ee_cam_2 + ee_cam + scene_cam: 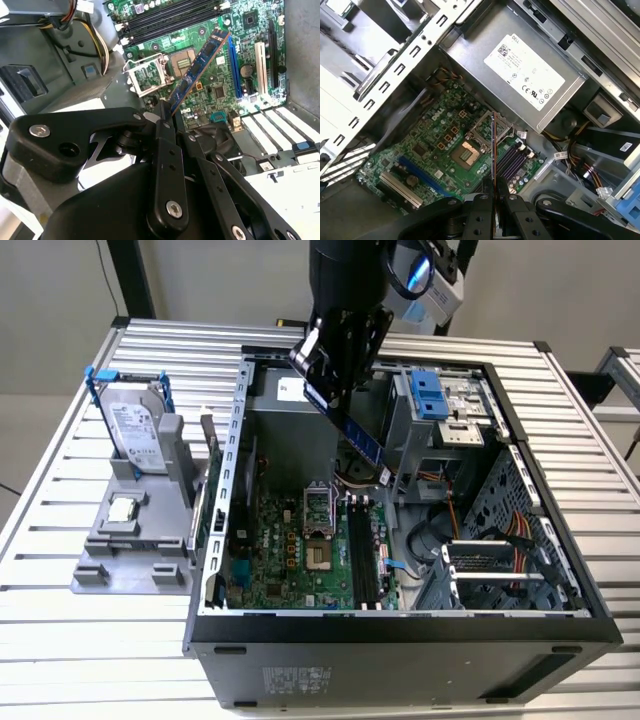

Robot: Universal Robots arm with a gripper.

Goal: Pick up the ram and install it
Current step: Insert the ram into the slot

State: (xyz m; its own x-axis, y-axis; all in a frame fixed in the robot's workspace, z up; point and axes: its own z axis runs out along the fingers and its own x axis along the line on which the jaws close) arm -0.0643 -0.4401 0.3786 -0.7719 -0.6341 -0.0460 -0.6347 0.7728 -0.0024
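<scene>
Claw (328, 370): clenched on upper end of ram (362, 443)
Ram: tilted, above motherboard (300, 550) inside open case (400, 635)
Case: on slatted table (100, 660)

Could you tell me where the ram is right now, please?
In the exterior view, the ram is held tilted in the claw above the open computer case, over the motherboard and not yet in the memory slots.

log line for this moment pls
gripper shut on ram | ram tilted, held above motherboard | not yet in memory slots
</scene>
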